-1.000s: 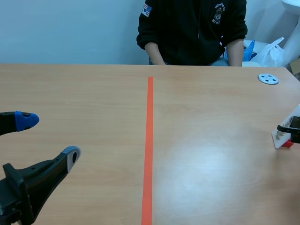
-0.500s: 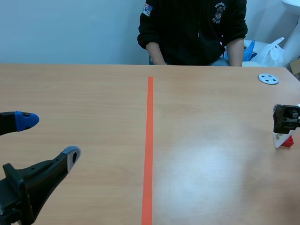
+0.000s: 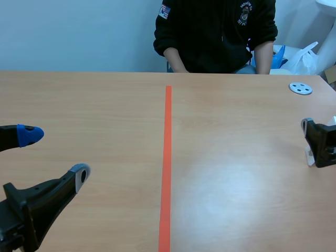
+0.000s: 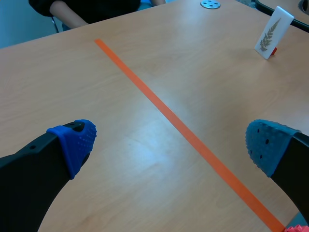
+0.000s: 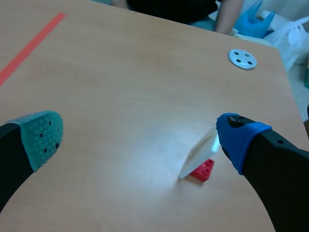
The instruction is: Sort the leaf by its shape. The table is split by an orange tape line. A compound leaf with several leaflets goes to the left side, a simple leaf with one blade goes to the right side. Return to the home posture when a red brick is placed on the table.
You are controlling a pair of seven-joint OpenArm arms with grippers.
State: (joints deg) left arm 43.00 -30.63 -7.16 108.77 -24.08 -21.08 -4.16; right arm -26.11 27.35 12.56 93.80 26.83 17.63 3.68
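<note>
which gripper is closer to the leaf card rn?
Right. The right gripper hangs right beside the leaf card; the left gripper is far off, across the orange tape line.

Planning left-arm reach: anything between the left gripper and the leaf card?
Nothing stands there. In the left wrist view, only bare table crossed by the orange tape line lies between the left gripper and the leaf card.

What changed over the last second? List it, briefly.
The right arm's black hand slid further in from the right, open, now covering most of the white leaf-print card and its small red brick in the scene view. Nothing gripped or released. The left hand, open, and grey round disc stayed put.
</note>
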